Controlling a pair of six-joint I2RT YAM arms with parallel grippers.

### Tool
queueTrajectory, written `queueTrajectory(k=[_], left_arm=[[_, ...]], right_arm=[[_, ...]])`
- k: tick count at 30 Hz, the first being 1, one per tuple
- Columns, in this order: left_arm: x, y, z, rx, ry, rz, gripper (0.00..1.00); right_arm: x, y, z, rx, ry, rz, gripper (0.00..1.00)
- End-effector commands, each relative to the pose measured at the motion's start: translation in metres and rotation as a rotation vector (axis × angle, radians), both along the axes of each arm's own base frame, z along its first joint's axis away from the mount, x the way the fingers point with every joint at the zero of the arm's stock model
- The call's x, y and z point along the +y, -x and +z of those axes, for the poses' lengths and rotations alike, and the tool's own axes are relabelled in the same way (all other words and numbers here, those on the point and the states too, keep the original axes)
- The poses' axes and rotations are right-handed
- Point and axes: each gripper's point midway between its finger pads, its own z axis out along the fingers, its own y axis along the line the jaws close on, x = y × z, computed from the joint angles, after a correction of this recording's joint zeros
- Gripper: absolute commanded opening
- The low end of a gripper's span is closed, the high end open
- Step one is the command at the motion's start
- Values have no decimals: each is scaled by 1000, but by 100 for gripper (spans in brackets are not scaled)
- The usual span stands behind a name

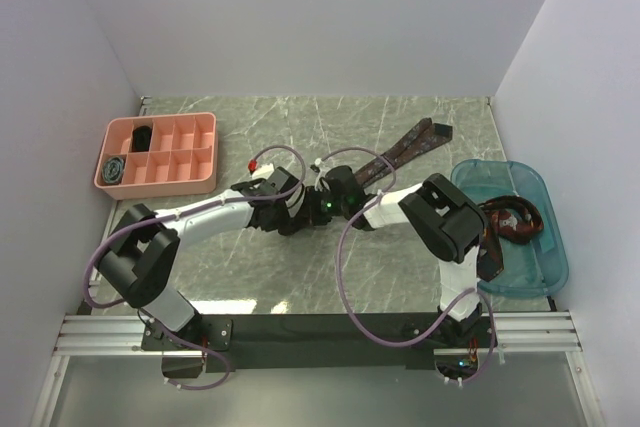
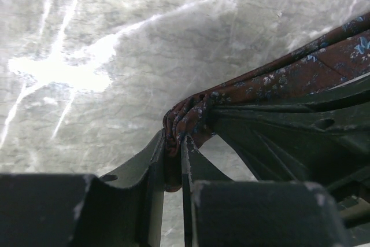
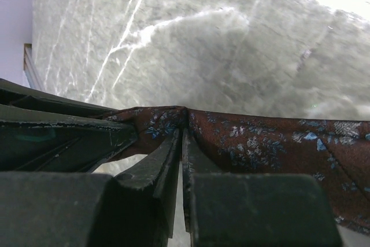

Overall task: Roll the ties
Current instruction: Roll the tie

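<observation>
A dark maroon patterned tie [image 1: 405, 147] lies as a long strip from the table's middle to the far right. Both grippers meet at its near end. In the left wrist view my left gripper [image 2: 173, 143] is shut on a bunched fold of the tie [image 2: 289, 76]. My right gripper [image 3: 183, 134] pinches the same tie [image 3: 260, 143] right beside it, fingertips closed on the cloth. From above, the left gripper [image 1: 298, 209] and right gripper [image 1: 332, 202] almost touch, and they hide the end of the tie.
A pink compartment tray [image 1: 155, 119] at the far left holds a black coil [image 1: 143, 137] and a grey-blue coil [image 1: 114, 169]. A blue bin [image 1: 555, 247] at the right holds more loose ties [image 1: 510, 219]. Purple cables loop off both arms.
</observation>
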Motion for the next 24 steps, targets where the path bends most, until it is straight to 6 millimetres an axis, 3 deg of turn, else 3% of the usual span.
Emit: queueTrajectory(k=[1,13,24], left_arm=[[-2,-8,16,-13,8,-5,1],[-17,-17,20,1,61,-4,2],[-14,-19,16,-12,86,33,1]], right_arm=[[19,2,8,-20,-54,35,10],[32,11,-1,-4,-44,43,11],[4,-11,25,-121,11,-17,20]])
